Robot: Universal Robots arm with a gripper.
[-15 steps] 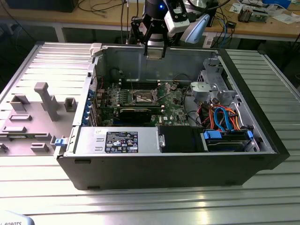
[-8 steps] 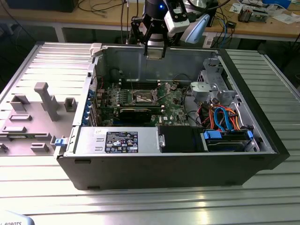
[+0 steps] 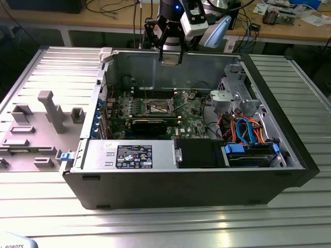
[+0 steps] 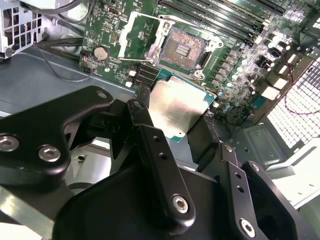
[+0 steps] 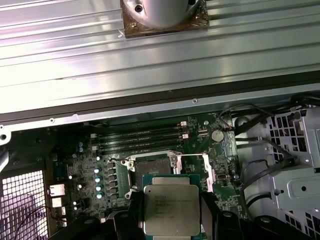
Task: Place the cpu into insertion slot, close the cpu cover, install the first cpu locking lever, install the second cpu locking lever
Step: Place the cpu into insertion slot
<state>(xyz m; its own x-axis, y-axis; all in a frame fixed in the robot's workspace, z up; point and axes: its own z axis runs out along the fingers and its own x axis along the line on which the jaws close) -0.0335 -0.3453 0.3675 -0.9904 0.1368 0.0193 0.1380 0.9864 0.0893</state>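
My gripper (image 3: 171, 51) hangs above the back wall of the open computer case (image 3: 289, 155), shut on the cpu (image 3: 171, 58), a small square chip with a silvery top. Both wrist views show the cpu (image 4: 177, 105) (image 5: 170, 207) clamped by its edges between two black fingers (image 4: 150, 145) (image 5: 210, 212). Below it on the green board lies the insertion slot (image 3: 159, 107) (image 4: 184, 47) (image 5: 152, 165), uncovered, with its dark centre showing. The cpu cover (image 4: 141, 36) (image 5: 194, 172), a thin silvery frame, is swung open beside the slot.
A long black expansion card (image 3: 150, 124) lies just in front of the slot, and narrow memory slots (image 5: 140, 137) run behind it. A drive cage with orange and blue cables (image 3: 248, 129) stands at the exterior view's right. A grey tray with raised blocks lies to the left.
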